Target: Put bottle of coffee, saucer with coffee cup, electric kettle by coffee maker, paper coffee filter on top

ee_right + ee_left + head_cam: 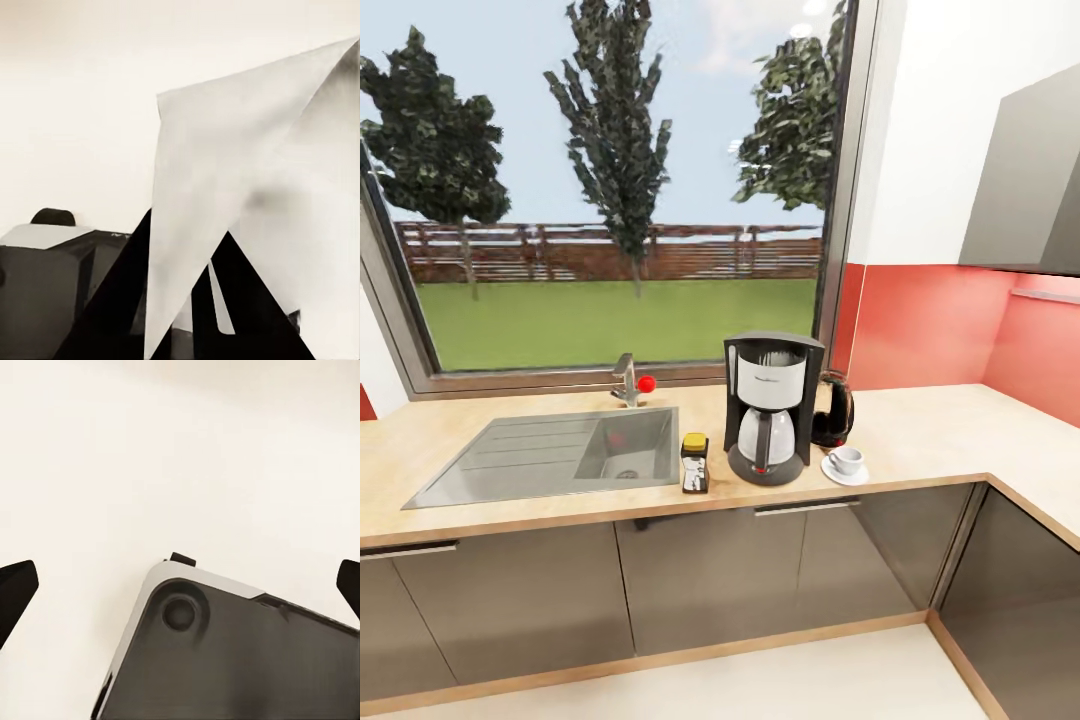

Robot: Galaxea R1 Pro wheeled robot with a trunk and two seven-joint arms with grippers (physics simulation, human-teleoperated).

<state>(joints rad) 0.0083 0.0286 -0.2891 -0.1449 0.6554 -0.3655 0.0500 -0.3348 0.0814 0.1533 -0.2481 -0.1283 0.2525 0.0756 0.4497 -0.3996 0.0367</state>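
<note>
On the countertop under the window stands the coffee maker. Close to its left is the bottle of coffee with its yellow cap. The dark electric kettle stands behind and to the right of the machine. In front of the kettle the coffee cup rests on the saucer. In the right wrist view my right gripper is shut on the white paper coffee filter, which fans out past the dark fingers. In the left wrist view my left gripper is open, its fingertips wide apart over pale floor.
A steel sink with a tap lies left of the bottle. Grey cabinet fronts run below the worktop, which turns a corner at the right. A grey wall cabinet hangs at the upper right. The robot's own grey base shows below the left gripper.
</note>
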